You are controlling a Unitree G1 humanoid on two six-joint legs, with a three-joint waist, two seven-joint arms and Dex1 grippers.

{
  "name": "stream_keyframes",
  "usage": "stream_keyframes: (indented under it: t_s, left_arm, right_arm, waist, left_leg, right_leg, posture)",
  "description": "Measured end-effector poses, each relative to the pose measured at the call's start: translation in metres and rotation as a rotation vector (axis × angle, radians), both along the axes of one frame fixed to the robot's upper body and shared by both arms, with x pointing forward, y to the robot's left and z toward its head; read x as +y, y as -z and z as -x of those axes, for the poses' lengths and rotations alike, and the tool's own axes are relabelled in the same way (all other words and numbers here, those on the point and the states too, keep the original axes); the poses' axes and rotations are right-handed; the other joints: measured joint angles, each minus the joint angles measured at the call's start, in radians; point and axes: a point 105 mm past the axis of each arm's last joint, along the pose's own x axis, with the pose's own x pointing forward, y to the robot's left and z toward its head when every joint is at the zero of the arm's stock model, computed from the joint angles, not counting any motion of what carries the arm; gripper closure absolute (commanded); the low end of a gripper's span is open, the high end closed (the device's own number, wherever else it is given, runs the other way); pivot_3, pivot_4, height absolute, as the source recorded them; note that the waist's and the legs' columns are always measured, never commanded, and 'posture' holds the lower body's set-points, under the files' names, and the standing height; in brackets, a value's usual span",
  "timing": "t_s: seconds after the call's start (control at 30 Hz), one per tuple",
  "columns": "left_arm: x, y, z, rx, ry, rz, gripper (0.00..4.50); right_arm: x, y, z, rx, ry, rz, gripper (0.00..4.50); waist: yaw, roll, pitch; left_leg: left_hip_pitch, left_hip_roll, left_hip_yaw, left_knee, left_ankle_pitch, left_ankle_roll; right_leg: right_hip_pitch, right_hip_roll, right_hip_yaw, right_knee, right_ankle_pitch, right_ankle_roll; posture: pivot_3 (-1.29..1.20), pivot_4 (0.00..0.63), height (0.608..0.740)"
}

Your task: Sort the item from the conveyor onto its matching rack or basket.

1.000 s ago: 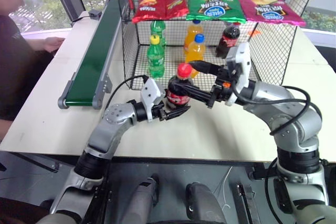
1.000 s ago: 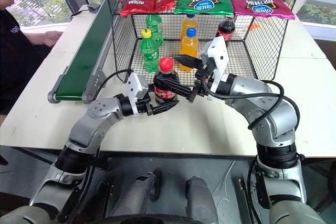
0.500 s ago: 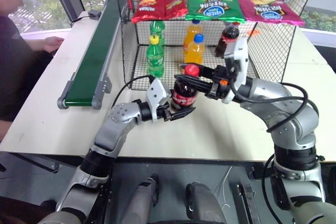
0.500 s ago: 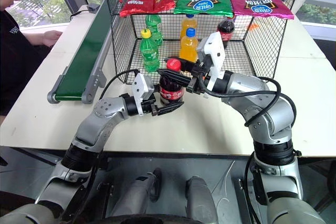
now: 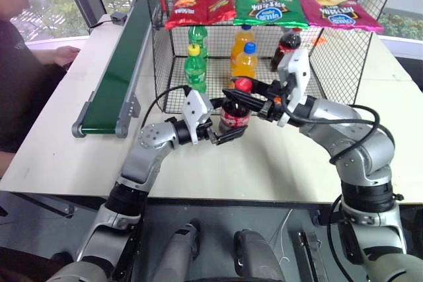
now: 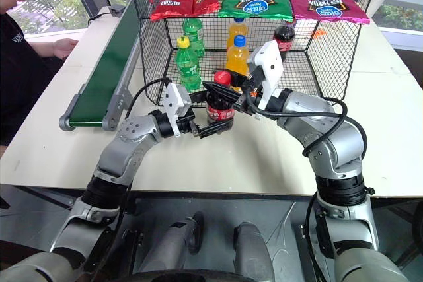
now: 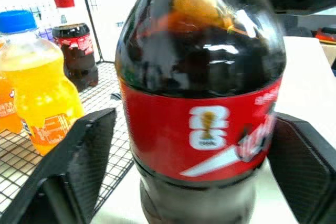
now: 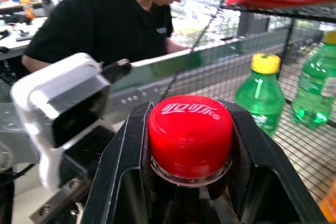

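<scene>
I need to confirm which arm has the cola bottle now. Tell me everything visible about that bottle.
The cola bottle is small clear plastic with dark liquid, a red label and a red cap. It stands upright at the basket's open front. The right gripper clamps its neck; the left gripper's open fingers flank the label without touching.

Head stereo pair looking down over table (image 5: 284, 163), wrist cameras close on cola bottle (image 7: 202, 103)

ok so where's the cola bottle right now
In the head views the cola bottle is centre, at the open front of the wire basket, its cap pinched by the right gripper, the open left gripper flanking its base.
</scene>
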Motion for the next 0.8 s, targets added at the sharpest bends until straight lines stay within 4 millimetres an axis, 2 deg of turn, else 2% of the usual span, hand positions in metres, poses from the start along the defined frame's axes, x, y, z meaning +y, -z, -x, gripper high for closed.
stream_keyframes:
  t_s: [0.13,0.23,0.37,0.5,0.67,0.8]
  left_arm:
    - [0.007,0.006,0.006,0.019,0.003,-0.04,0.03]
    - [0.02,0.016,0.009,0.055,-0.022,-0.08,0.03]
    - [0.041,0.019,0.007,0.085,-0.089,-0.08,0.03]
    - [0.051,0.005,0.003,0.08,-0.161,-0.001,0.03]
    - [0.056,-0.003,-0.004,0.068,-0.231,0.048,0.03]
    - [0.052,-0.004,-0.005,0.068,-0.245,0.073,0.03]
  right_arm:
    - [-0.002,0.0,-0.004,0.003,0.027,-0.004,3.34]
    - [-0.01,-0.004,-0.016,0.004,0.095,-0.011,3.34]
    - [-0.032,-0.014,-0.034,-0.022,0.222,-0.023,3.34]
    - [-0.062,-0.014,-0.06,-0.033,0.397,-0.012,3.34]
    - [-0.097,-0.016,-0.086,-0.035,0.593,-0.033,3.34]
    - [-0.122,-0.018,-0.104,-0.06,0.743,-0.058,3.34]
  waist:
    - [-0.001,0.0,0.0]
    - [-0.002,0.0,0.0]
    - [0.002,0.0,0.0]
    - [0.003,0.0,0.0]
    - [0.001,0.0,0.0]
    - [-0.001,0.0,0.0]
  left_leg:
    - [0.0,0.0,0.0,0.0,0.0,0.0]
    - [0.0,0.0,0.0,0.0,0.0,0.0]
    - [0.0,0.0,0.0,0.0,0.0,0.0]
    - [0.0,0.0,0.0,0.0,0.0,0.0]
    - [0.0,0.0,0.001,0.0,0.0,0.0]
    - [0.0,0.0,0.001,0.0,0.0,0.0]
  right_leg:
    - [0.0,0.0,0.0,0.001,0.0,0.0]
    - [0.0,0.0,0.0,0.001,0.0,-0.001]
    - [0.0,0.0,0.0,0.001,0.0,-0.001]
    - [0.0,0.0,0.0,0.0,0.0,0.0]
    - [0.0,0.0,0.0,0.001,0.0,0.0]
    - [0.0,0.001,0.001,0.002,0.0,0.001]
  posture:
    - [0.0,0.15,0.738]
    - [0.0,0.15,0.738]
    - [0.0,0.15,0.738]
    - [0.0,0.15,0.738]
    - [0.0,0.15,0.738]
    - [0.0,0.15,0.738]
